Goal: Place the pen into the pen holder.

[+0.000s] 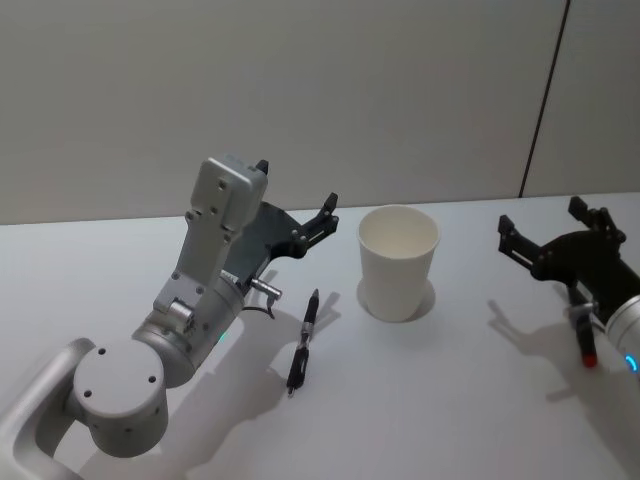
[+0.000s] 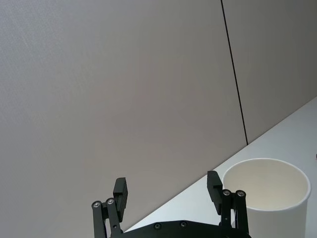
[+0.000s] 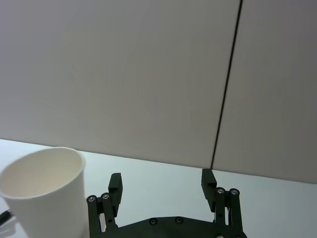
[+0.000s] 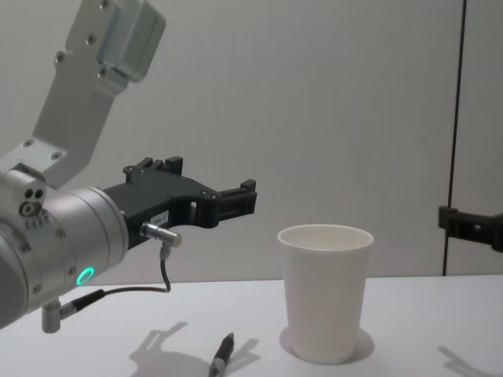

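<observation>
Nearest the robot, the silver left arm (image 1: 150, 350) is seen rising from the lower left over the white bench (image 1: 450, 410), with a green light glowing on its wrist. Just beyond it, the pen (image 1: 303, 342) lies flat on the bench, black and slender, one end towards the robot and the other towards the wall. It is gripped by nothing. In the chest view the pen (image 4: 221, 357) is seen low in the foreground, to the left of the cup and apart from it.

Farther out and to the right of the pen, the pen holder (image 1: 398, 262), a white paper cup, stands upright on the bench with its mouth open and nothing visible inside. It is also seen at (image 4: 326, 290), (image 2: 277, 208) and (image 3: 44, 193).

The left gripper (image 1: 296, 186) is held in the air above the bench, to the left of the cup and above the far end of the pen, pointing towards the wall. Its jaws are spread wide and hold nothing, as the left wrist view (image 2: 167, 186) and the chest view (image 4: 212, 182) show.

The right gripper (image 1: 543, 220) is held on the other side of the cup, well apart from it. Its jaws are likewise released and empty (image 3: 161, 179). Its edge is seen at (image 4: 471, 224).

Behind the bench, a plain grey wall (image 1: 300, 90) is crossed by a dark vertical seam (image 1: 545, 100).
</observation>
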Robot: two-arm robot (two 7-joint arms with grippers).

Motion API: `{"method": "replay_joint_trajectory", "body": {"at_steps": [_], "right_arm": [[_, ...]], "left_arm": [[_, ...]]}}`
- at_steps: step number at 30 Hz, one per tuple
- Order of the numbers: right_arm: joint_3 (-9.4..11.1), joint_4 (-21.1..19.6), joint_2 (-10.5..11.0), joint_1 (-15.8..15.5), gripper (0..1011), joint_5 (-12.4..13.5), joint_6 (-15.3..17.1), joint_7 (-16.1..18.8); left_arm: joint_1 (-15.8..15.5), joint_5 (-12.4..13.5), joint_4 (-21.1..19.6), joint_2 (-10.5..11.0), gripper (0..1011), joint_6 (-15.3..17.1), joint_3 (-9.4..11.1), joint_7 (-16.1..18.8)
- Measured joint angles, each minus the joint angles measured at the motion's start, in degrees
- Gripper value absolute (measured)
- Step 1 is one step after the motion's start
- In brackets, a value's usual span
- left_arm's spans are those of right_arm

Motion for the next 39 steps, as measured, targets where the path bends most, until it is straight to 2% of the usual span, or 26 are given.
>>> {"method": "replay_joint_trajectory", "body": {"at_steps": [5, 8, 11, 14, 15, 24, 31, 39], "right_arm": [[0.95, 0.26, 0.04, 1.5, 1001, 0.65, 4.42, -1.42], [1.74, 0.56, 0.02, 2.91, 1001, 1.43, 8.71, -2.86], [2.29, 0.87, -0.06, 3.93, 1001, 2.0, 11.08, -3.77], [3.22, 1.62, -0.38, 5.72, 1001, 3.22, 15.23, -5.77], [3.22, 1.62, -0.38, 5.72, 1001, 3.22, 15.23, -5.77], [4.28, 3.64, -1.82, 9.62, 1001, 5.27, 23.52, -9.3], [4.03, 5.26, -3.15, 11.36, 1001, 5.41, 26.83, -10.4], [3.61, 7.1, -4.39, 12.31, 1001, 5.16, 28.67, -11.39]], "left_arm": [[0.0, 0.0, 0.0, 0.0, 1001, 0.0, 0.0, 0.0], [0.0, 0.0, 0.0, 0.0, 1001, 0.0, 0.0, 0.0], [0.0, 0.0, 0.0, 0.0, 1001, 0.0, 0.0, 0.0], [0.0, 0.0, 0.0, 0.0, 1001, 0.0, 0.0, 0.0], [0.0, 0.0, 0.0, 0.0, 1001, 0.0, 0.0, 0.0], [0.0, 0.0, 0.0, 0.0, 1001, 0.0, 0.0, 0.0], [0.0, 0.0, 0.0, 0.0, 1001, 0.0, 0.0, 0.0], [0.0, 0.0, 0.0, 0.0, 1001, 0.0, 0.0, 0.0]]}}
